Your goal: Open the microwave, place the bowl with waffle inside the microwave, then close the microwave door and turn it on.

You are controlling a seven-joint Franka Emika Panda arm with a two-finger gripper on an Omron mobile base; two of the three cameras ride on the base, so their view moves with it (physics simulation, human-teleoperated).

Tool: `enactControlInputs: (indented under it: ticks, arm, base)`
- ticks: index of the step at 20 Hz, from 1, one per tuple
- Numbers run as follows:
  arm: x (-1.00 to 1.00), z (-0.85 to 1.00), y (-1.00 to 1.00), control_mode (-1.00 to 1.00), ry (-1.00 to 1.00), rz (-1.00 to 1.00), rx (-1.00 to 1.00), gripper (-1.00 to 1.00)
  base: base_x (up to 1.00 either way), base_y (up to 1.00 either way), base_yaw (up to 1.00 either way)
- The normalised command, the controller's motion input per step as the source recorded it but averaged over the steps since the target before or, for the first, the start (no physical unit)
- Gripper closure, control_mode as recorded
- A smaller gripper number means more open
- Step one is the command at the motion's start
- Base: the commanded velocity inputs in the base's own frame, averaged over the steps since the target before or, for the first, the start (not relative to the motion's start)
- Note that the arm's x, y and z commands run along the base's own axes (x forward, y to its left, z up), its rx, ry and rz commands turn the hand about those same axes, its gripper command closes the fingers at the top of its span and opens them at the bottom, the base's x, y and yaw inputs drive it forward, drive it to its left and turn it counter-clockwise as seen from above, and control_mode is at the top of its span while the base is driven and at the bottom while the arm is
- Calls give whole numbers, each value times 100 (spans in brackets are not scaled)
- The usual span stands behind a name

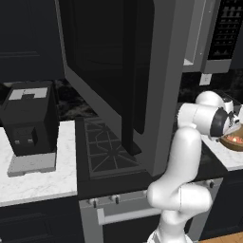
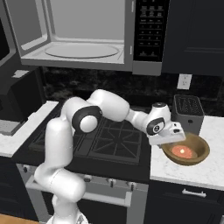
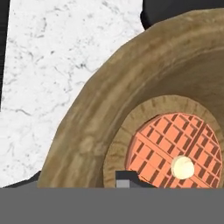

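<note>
One round tan-brown wooden bowl (image 2: pixel 189 150) rests on the white marble counter (image 2: pixel 205 168), at about four o'clock from the open grey microwave (image 2: pixel 83 33), with one gridded reddish-orange waffle (image 3: pixel 175 148) (a pale dab on top) inside. The two-finger gripper (image 2: pixel 168 142) sits at its left rim; whether it is clamped there I cannot tell.

1. The microwave (image 2: pixel 83 37) cavity is wide open at the front, with just the flat turntable on its floor, so there's plenty of room to go in.
2. The microwave door (image 1: pixel 118 80) hangs swung out over the stove (image 2: pixel 109 140), walling off the left side.
3. The toaster (image 2: pixel 188 113) sits right behind the bowl (image 2: pixel 186 151) on the worktop (image 2: pixel 205 170), crowding the back.
4. The worktop in front of the bowl is bare.
</note>
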Motion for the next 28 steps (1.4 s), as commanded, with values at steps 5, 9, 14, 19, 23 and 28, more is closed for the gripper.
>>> enactControlInputs:
  ticks: [5,9,14,19,23,28]
  arm:
    - [-47,45,24,-100,-9,9,1,100]
    - [-59,100,51,-100,-17,33,-2,100]
    - [-61,100,69,-100,-5,52,-9,100]
    - [-52,98,76,-100,0,61,-5,100]
    - [-43,47,46,-100,-5,58,0,100]
    - [-8,0,4,-100,-4,4,0,100]
  base:
    - [0,0,0]
    - [0,0,0]
    - [0,0,0]
    - [0,0,0]
    - [0,0,0]
    - [0,0,0]
